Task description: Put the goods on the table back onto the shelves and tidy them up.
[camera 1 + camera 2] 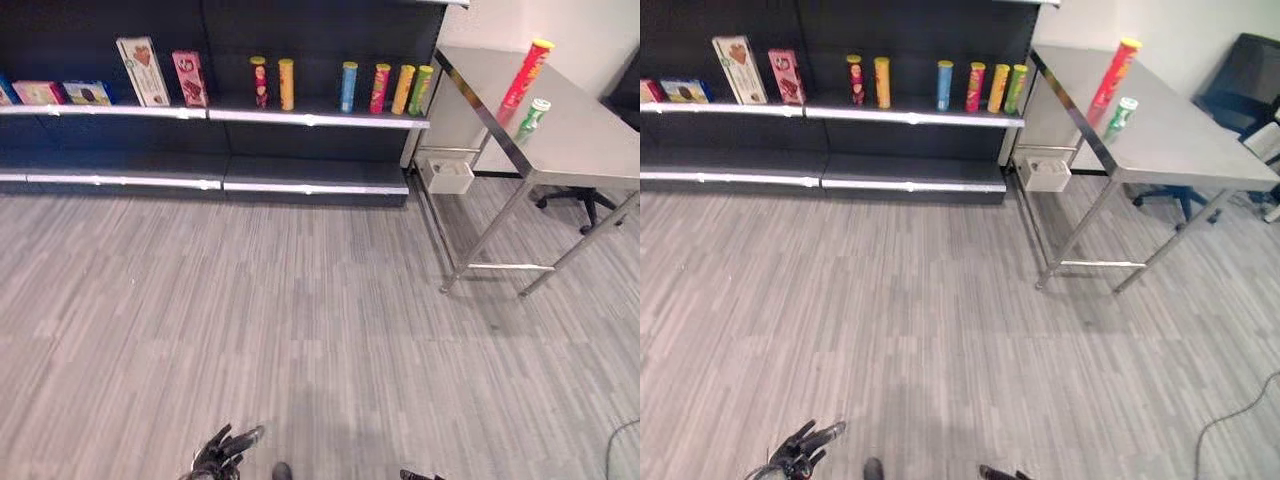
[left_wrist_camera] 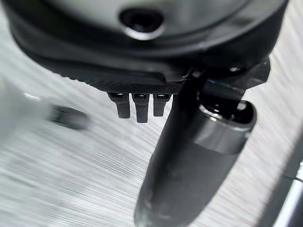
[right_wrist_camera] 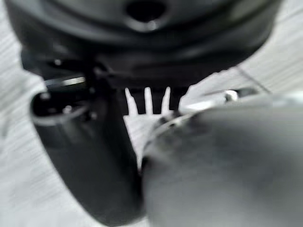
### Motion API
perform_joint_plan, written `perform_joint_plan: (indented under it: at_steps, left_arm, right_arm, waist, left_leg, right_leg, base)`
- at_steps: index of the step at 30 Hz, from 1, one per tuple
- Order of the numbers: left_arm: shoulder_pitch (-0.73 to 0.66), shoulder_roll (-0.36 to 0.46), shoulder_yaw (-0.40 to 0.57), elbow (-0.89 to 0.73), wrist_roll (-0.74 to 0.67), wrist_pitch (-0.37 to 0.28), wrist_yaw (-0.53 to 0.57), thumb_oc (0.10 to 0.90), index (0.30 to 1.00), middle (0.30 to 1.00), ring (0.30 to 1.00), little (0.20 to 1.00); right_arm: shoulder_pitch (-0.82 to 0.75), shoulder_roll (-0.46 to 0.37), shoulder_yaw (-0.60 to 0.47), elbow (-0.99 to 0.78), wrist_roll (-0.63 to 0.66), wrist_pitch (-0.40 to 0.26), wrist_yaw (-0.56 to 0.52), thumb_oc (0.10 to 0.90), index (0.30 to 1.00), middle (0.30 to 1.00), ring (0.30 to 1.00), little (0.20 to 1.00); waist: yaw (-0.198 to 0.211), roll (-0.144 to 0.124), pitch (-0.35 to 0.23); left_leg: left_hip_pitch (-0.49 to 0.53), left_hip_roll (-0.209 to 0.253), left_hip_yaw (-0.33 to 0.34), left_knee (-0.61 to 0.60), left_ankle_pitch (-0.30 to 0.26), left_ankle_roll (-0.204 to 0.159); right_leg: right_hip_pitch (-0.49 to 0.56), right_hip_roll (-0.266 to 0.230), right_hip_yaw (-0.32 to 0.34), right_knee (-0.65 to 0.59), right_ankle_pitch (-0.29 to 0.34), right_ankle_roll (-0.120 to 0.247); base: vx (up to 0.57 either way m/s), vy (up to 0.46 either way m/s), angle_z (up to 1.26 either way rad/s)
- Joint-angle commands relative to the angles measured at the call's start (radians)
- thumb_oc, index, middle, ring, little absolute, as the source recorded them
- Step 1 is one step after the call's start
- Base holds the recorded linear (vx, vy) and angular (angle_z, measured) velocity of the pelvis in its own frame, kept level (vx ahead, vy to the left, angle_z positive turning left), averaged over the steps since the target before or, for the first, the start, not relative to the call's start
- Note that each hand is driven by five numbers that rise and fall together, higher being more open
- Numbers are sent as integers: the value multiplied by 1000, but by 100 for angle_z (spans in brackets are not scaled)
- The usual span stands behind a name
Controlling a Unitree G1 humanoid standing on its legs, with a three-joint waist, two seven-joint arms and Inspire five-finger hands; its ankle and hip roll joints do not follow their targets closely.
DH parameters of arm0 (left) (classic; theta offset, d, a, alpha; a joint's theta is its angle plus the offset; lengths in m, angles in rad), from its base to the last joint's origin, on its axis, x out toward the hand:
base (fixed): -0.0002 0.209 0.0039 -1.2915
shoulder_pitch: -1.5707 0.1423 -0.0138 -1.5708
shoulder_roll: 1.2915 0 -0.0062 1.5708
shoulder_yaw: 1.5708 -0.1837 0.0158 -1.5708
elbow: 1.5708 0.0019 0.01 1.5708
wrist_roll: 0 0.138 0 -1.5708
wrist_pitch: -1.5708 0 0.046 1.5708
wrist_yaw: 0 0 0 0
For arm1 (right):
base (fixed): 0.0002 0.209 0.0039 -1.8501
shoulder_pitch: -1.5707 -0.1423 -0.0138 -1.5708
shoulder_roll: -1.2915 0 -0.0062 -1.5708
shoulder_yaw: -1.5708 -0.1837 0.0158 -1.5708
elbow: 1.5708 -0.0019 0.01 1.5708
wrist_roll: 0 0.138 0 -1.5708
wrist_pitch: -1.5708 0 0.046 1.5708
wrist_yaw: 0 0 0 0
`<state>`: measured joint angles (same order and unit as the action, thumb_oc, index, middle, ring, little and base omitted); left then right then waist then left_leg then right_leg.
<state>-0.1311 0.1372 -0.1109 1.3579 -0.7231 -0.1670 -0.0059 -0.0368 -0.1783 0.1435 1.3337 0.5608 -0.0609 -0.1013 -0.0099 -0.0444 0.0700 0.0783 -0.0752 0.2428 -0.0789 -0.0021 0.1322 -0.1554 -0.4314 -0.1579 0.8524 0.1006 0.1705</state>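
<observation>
Steel table (image 1: 590,140): red crisp tube (image 1: 527,72), green bottle (image 1: 533,117) unshelved. Shelf (image 1: 310,119): six tubes, boxes. Left hand (image 1: 222,452) relaxed, empty; right hand (image 3: 94,156): open, empty.

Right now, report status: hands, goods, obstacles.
Left hand low over the floor, open, holding nothing; right hand open, empty too. Red can and green can upright on the steel table. Shelf ahead, nothing between.

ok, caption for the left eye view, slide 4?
Red can and green can on the steel table, shelf ahead, left hand open low.
</observation>
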Motion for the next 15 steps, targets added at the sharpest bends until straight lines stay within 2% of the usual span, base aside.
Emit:
perform_joint_plan:
  at_steps: [1,3,4,5,6,7,8,10,12,13,15]
  left_arm:
    - [19,1,40,-1,59,-6,-32,800,900,900,900,900]
    - [23,-6,24,9,93,-7,-35,800,900,900,900,900]
    - [23,-16,3,16,133,-2,-36,800,900,900,900,900]
    - [22,-19,-3,18,152,-3,-40,800,900,900,900,900]
    - [22,-19,-3,18,152,-3,-40,800,900,900,900,900]
    - [21,-23,-8,21,172,-6,-43,800,900,900,900,900]
    - [8,-37,-13,14,210,-3,-51,800,900,900,900,900]
    - [17,-45,-11,24,205,-1,-57,800,900,900,900,900]
    - [19,-44,0,29,187,4,-55,800,900,900,900,900]
    - [27,-44,10,32,174,-3,-61,800,900,900,900,900]
    - [26,-50,-5,18,164,-5,-57,800,900,900,900,900]
  right_arm:
    - [-49,33,22,-38,-14,-31,53,800,900,900,900,900]
    - [-43,31,19,-16,-9,-26,52,800,900,900,900,900]
    - [-37,31,16,6,6,-17,56,800,900,900,900,900]
    - [-36,29,11,14,17,-14,60,800,900,900,900,900]
    - [-36,29,11,14,17,-14,60,800,900,900,900,900]
    - [-34,30,1,23,29,-13,62,800,900,900,900,900]
    - [-20,28,-38,47,60,-6,73,800,900,900,900,900]
    - [-8,23,-52,66,64,-1,81,800,900,900,900,900]
    - [-3,19,-57,75,59,-2,80,800,900,900,900,900]
    - [-10,9,-61,74,48,-9,77,800,900,900,900,900]
    - [-15,5,-53,50,51,-26,72,800,900,900,900,900]
  waist:
    - [-57,27,52]
    - [-85,26,60]
    - [-100,21,58]
    - [-109,17,58]
    - [-109,18,58]
    - [-119,13,57]
    - [-137,9,50]
    - [-143,18,28]
    - [-145,31,18]
    - [-143,57,0]
    - [-137,53,-6]
  left_leg:
    - [-14,71,25,-8,28,-85]
    - [34,66,30,-8,-12,-99]
    - [95,61,13,-8,-77,-120]
    - [119,60,7,-8,-97,-129]
    - [119,61,7,-8,-97,-129]
    - [145,60,4,-8,-119,-138]
    - [209,56,-10,-8,-169,-141]
    - [245,58,-18,-8,-187,-137]
    - [263,65,-20,-7,-183,-140]
    - [234,103,-12,141,-100,-191]
    - [161,144,3,297,7,-263]
  right_leg:
    - [8,163,-82,-229,40,-50]
    - [-14,212,-126,-397,7,-59]
    - [-37,246,-150,-577,-8,-44]
    - [-43,268,-160,-667,10,-37]
    - [-42,268,-160,-668,11,-37]
    - [-61,276,-175,-738,42,-23]
    - [-66,266,-237,-828,81,-14]
    - [-47,284,-234,-787,60,-39]
    - [-38,299,-235,-770,42,-50]
    - [17,336,-260,-789,15,-82]
    - [72,357,-271,-834,9,-100]
  base:
    - [334,95,-24]
    - [483,45,-44]
    - [569,-36,-19]
    - [437,-38,6]
    - [284,-22,52]
    - [623,-66,66]
    - [769,-68,82]
    - [631,-40,37]
    - [431,-60,-11]
    - [480,-143,-21]
    - [421,-183,-7]
